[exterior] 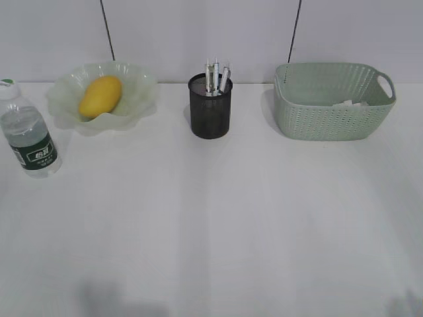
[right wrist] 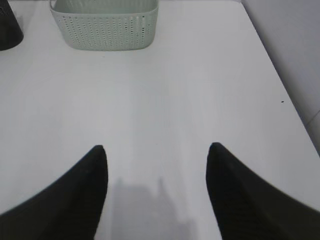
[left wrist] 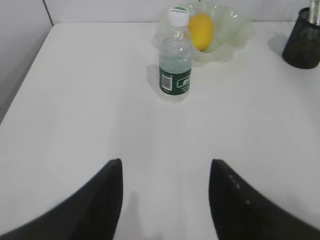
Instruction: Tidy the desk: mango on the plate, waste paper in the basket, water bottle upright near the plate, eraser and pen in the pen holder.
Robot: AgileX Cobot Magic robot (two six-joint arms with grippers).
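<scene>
The yellow-orange mango (exterior: pixel 100 96) lies on the pale green ruffled plate (exterior: pixel 135 92) at the back left; both also show in the left wrist view, mango (left wrist: pixel 200 31) and plate (left wrist: pixel 231 31). The water bottle (exterior: pixel 28 135) stands upright just left and in front of the plate, also in the left wrist view (left wrist: pixel 175 57). The black mesh pen holder (exterior: pixel 210 107) holds several pens (exterior: pixel 215 78); the eraser is not visible. White waste paper (exterior: pixel 349 103) lies inside the sage-green basket (exterior: pixel 330 112). My left gripper (left wrist: pixel 165 167) and right gripper (right wrist: pixel 156 152) are open, empty, above the bare desk (exterior: pixel 218 218).
The basket (right wrist: pixel 105 22) is far ahead of my right gripper, the pen holder's edge (right wrist: pixel 9 27) to its left. The pen holder (left wrist: pixel 302 42) sits at the right edge of the left wrist view. The desk's side edges (left wrist: pixel 30 65) (right wrist: pixel 280 85) drop off left and right.
</scene>
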